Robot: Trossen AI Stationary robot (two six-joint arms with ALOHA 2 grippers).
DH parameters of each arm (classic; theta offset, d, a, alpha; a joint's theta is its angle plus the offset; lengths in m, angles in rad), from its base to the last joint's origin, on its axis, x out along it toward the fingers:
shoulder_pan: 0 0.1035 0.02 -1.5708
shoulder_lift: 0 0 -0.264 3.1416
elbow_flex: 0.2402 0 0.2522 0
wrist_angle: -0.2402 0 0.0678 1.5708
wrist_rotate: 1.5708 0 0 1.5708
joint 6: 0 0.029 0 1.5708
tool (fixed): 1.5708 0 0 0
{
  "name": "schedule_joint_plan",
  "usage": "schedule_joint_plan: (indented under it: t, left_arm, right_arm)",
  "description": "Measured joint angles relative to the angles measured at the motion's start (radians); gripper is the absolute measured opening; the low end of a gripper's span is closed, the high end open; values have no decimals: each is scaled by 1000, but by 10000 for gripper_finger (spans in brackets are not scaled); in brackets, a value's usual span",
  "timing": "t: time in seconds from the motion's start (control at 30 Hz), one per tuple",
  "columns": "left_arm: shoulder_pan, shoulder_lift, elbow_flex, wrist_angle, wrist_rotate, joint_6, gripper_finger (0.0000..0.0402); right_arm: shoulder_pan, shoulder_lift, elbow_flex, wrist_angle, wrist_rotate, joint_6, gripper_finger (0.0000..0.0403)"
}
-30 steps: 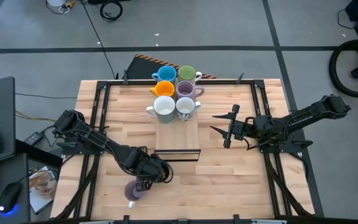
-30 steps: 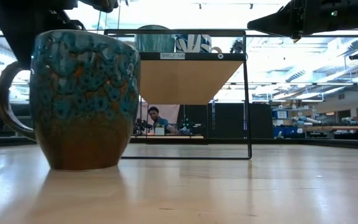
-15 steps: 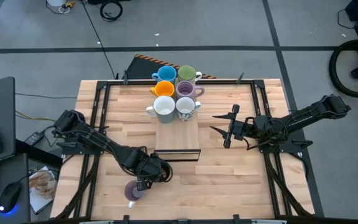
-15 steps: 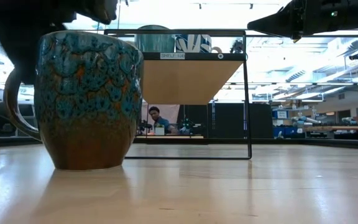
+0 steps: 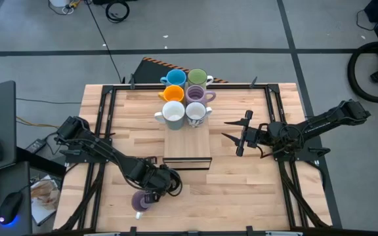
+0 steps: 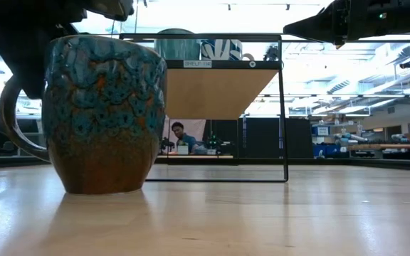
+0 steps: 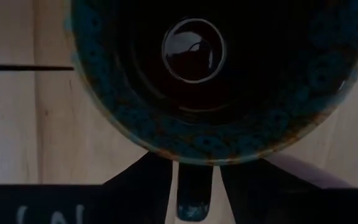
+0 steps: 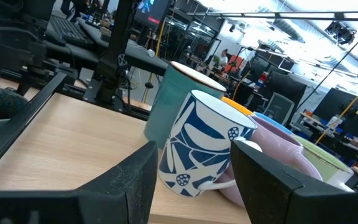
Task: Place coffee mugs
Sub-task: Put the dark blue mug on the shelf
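The left gripper [image 5: 157, 185] is down at the near-left part of the surface [image 5: 241, 180], sitting right over the teal-and-brown mug [image 6: 100, 114], which the low view shows flat on the wood with its handle poking left. In the left wrist view the two fingers sit on either side of the mug's handle, but whether the gripper has actually clamped it or is just straddling it can't be told from here. The right gripper [image 5: 243, 134] hangs with its fingers apart to the right of the shelf [image 5: 188, 159], waiting. Six other mugs [image 5: 186, 97] are bunched on the shelf top at the far middle. Biggest risk looks like a loose handle pinch: glazed ceramic is slick, so the mug could swing or slip on the way up. The shelf top is already crowded, so a sloppy drop could bump the white mugs at the front.
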Motion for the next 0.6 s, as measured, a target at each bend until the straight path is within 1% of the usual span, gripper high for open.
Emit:
schedule_joint_plan:
  t: [0.1, 0.27, 0.6]
  left_arm:
    - [2, 1, 0, 2, -6, 6, 115]
    - [2, 2, 0, 11, -23, 21, 66]
    - [2, 2, 0, 29, -57, 93, 65]
  right_arm:
    - [0, 0, 0, 0, 0, 0, 208]
    - [0, 0, 0, 0, 0, 0, 208]
    - [0, 0, 0, 0, 0, 0, 208]
